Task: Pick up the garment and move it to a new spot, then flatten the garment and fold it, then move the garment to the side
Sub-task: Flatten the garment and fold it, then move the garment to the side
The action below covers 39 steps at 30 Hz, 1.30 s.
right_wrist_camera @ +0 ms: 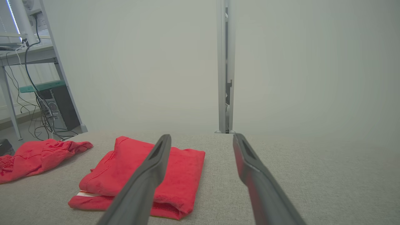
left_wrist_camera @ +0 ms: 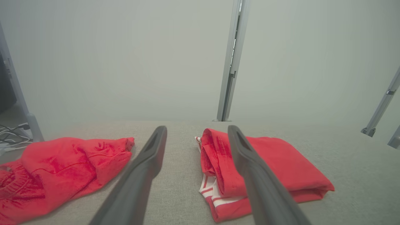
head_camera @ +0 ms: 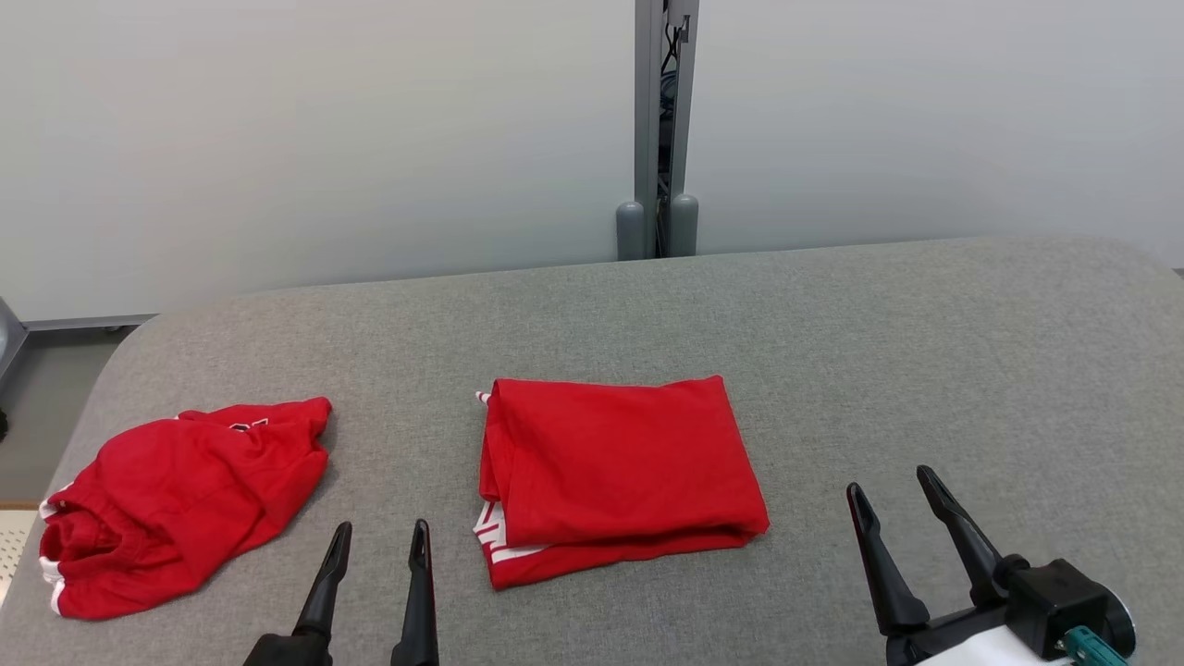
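Head view: the folded garment (head_camera: 620,472), red, lies flat near the middle of the grey cloth-covered counter (head_camera: 925,351). White-striped trim peeks out at its left and near edges, and the layers underneath are hidden. A crumpled garment (head_camera: 180,499), also red, sits well apart at the counter's left end. The left hand (head_camera: 381,529) is cut off at the bottom edge, with its fingers spread and empty, just left of the folded piece. The right hand (head_camera: 890,483) stands wide and empty, apart to the right. Behind is a pale wall with a grey post (head_camera: 661,129).

Left wrist view: the picture is hazy. The left hand (left_wrist_camera: 197,128) gapes wide, and one finger covers part of the folded garment (left_wrist_camera: 281,162). The crumpled garment (left_wrist_camera: 62,165) runs off the left edge, and cables (left_wrist_camera: 12,137) lie beyond it.

Right wrist view: the right hand (right_wrist_camera: 201,136) is wide with nothing between its fingers, and one finger crosses the folded garment (right_wrist_camera: 131,165). The crumpled garment (right_wrist_camera: 40,154) is cut by the left edge. A desk (right_wrist_camera: 28,53) with dangling wires stands behind it.
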Available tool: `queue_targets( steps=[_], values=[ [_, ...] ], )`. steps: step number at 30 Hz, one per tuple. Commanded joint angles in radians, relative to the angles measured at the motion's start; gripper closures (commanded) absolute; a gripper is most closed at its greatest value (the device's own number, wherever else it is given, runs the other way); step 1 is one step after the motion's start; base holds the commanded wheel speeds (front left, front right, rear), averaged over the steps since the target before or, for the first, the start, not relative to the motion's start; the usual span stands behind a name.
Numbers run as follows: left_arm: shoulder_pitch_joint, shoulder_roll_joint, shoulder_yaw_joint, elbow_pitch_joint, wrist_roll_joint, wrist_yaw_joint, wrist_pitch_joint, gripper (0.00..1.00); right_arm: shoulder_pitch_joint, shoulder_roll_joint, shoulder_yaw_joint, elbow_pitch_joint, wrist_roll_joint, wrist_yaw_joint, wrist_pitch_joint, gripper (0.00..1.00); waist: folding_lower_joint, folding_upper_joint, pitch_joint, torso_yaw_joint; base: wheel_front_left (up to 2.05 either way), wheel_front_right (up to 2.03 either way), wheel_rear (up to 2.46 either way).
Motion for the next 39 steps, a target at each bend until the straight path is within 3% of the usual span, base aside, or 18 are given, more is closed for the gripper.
queue_targets(
  steps=[1, 21, 27, 39],
  values=[
    [0.005, 0.004, 0.002, -0.005, 0.007, 0.003, -0.004, 0.0, 0.012, -0.003, -0.004, -0.008, -0.002, 0.0, -0.005, 0.0, 0.0, -0.0001, -0.002, 0.002, 0.0, 0.0, 0.0],
    [0.025, 0.003, -0.009, -0.007, 0.03, -0.001, -0.004, 0.0, 0.016, 0.01, -0.01, 0.008, 0.018, 0.0, -0.005, 0.0, 0.0, -0.0001, 0.002, 0.012, 0.0, 0.0, 0.0],
    [0.005, 0.003, -0.024, -0.002, 0.026, -0.01, -0.004, 0.0, -0.05, 0.01, 0.048, 0.119, 0.218, 0.0, -0.005, 0.0, 0.0, -0.0001, 0.023, 0.022, 0.0, 0.0, 0.0],
    [-0.034, 0.003, -0.057, 0.006, 0.049, -0.014, -0.004, 0.0, -0.342, -0.11, 0.248, 0.473, 0.626, 0.0, 0.015, 0.0, 0.0, -0.0001, 0.102, 0.104, 0.0, 0.0, 0.0]
  ],
)
